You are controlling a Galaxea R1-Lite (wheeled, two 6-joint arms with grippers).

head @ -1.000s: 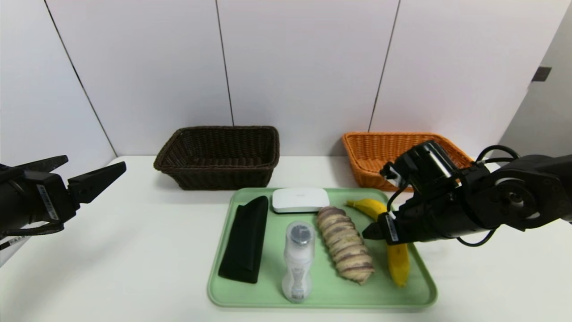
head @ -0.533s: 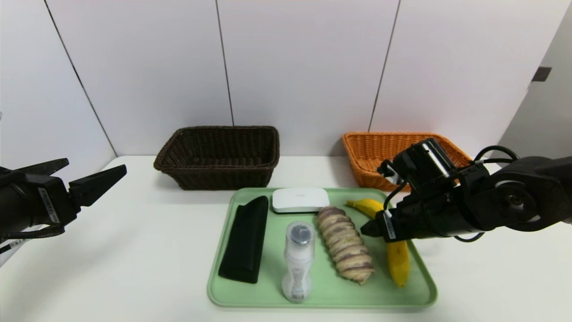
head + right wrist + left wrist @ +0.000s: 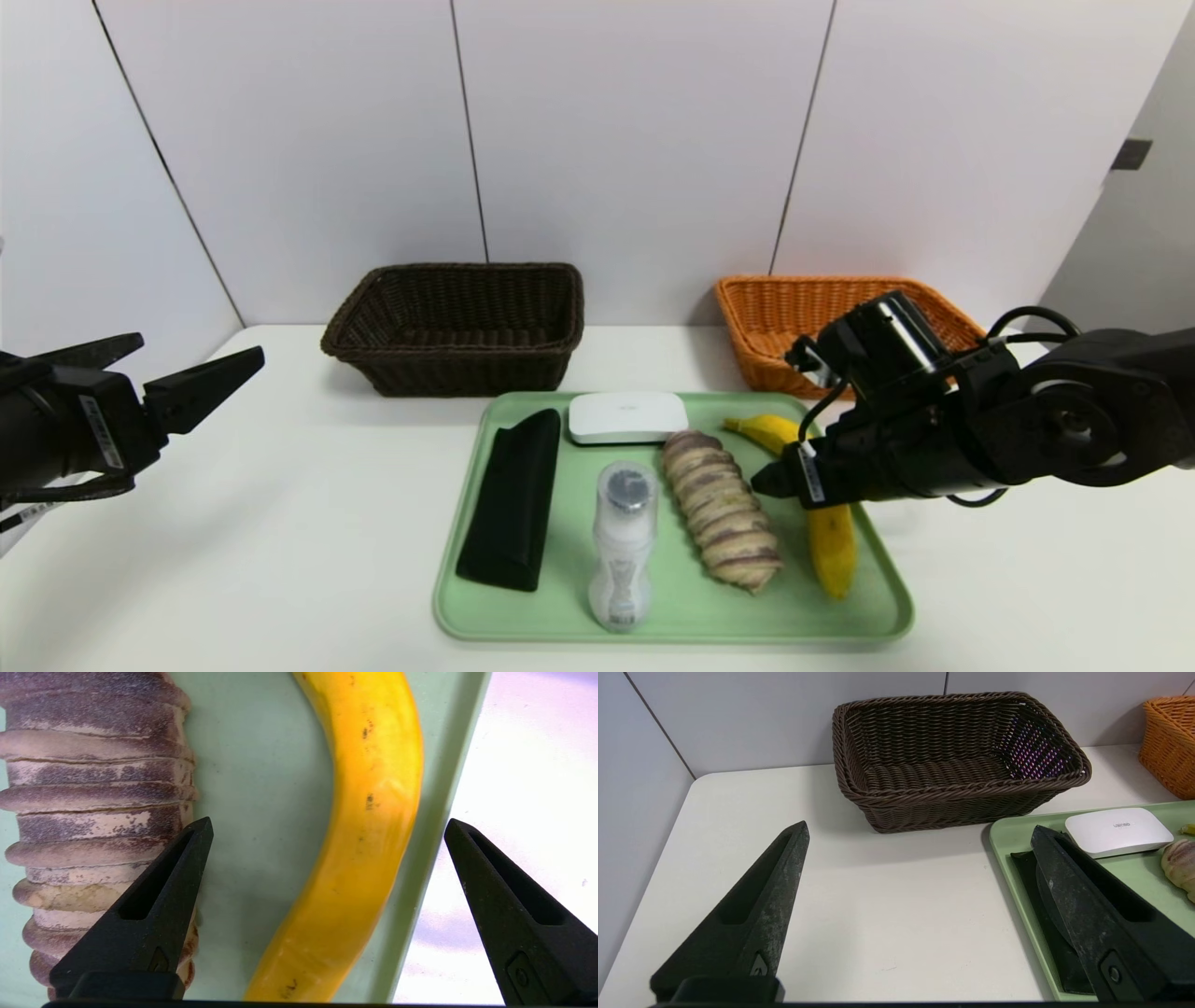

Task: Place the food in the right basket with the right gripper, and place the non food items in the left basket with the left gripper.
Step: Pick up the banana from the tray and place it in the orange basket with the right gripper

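- Banana (image 3: 830, 546) lies along the right edge of the green tray (image 3: 672, 616), curved, with its stem end toward the orange basket (image 3: 775, 317).
- Right gripper (image 3: 327, 830) hangs tilted down over the banana's middle, fingers spread wide, one over the gap beside the bread loaf (image 3: 721, 511), the other past the tray's rim over the table (image 3: 280, 523); nothing is pinched.
- Bread loaf, tan with purple stripes, lies just left of the banana, roughly parallel to it, apart from it.
- Bottle (image 3: 622, 546) with a dark cap lies left of the loaf; the black pouch (image 3: 512, 499) lies at the tray's left side; the white device (image 3: 627, 416) sits at the tray's far edge.
- Orange basket stands behind the tray to the right, the dark brown basket (image 3: 457, 327) behind it to the left; both sit on the table.
- Left gripper (image 3: 191, 359) is held level at the far left, well apart from the tray, fingers spread with nothing between them.
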